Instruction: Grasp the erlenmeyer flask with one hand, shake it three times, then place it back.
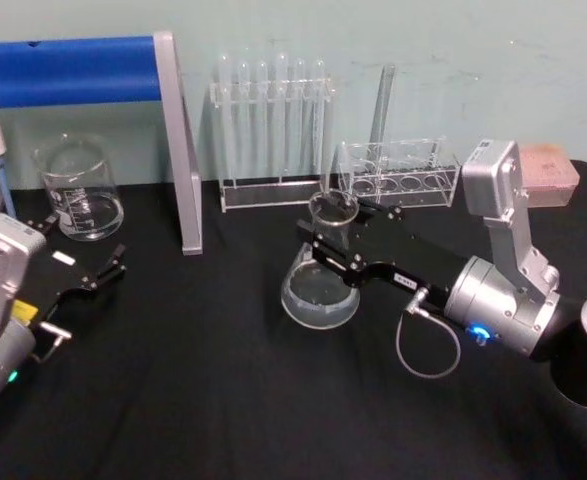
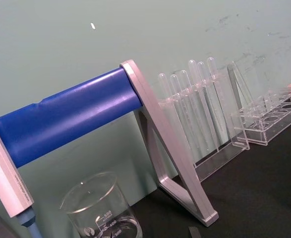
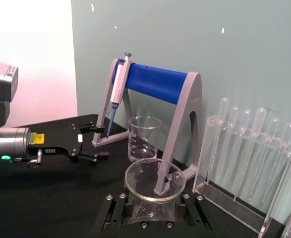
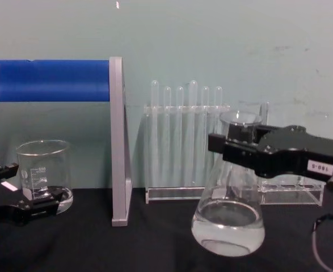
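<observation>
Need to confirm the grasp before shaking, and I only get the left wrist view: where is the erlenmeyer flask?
Observer: The erlenmeyer flask is right of the blue stand; the right hand is shut on its neck.
Operator: Anything inside it?
Observer: Clear liquid sits in its wide base.
Operator: And the left hand?
Observer: The left hand is open, low on the robot's left, just in front of the beaker.

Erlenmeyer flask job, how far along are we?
Grasp looks done: the right gripper has its jaws on the neck of the erlenmeyer flask. Shaking can't be judged from this moment; releasing it on the table is left. The left gripper sits idle near the beaker.
</observation>
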You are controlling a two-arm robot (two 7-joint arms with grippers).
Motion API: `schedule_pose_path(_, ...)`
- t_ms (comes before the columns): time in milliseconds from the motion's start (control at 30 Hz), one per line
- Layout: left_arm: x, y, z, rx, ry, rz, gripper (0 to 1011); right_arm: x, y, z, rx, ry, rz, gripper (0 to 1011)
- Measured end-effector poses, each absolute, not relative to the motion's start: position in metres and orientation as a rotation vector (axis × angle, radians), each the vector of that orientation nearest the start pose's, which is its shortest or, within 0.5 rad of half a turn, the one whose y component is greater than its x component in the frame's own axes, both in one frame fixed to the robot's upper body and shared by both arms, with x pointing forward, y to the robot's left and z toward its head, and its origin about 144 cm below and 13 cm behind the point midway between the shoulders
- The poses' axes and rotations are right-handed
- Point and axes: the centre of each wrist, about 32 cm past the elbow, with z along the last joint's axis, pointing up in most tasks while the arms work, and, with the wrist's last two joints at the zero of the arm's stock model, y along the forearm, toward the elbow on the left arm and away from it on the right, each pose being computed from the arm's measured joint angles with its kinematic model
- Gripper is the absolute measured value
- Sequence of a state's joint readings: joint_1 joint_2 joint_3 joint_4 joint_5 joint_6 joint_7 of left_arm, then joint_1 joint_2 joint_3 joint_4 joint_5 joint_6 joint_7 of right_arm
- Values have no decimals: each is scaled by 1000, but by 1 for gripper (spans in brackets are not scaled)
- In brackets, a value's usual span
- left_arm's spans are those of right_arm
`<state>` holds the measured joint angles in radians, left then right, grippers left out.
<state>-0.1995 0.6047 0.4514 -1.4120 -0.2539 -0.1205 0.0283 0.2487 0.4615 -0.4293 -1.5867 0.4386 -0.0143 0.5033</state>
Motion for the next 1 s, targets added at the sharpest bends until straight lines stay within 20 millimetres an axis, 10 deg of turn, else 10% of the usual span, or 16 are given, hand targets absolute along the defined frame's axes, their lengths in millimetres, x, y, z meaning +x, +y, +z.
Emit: schedule_pose_path(1000, 489, 310, 1140, 304, -285, 1248, 1001, 499, -233, 1202, -12, -101, -684, 450)
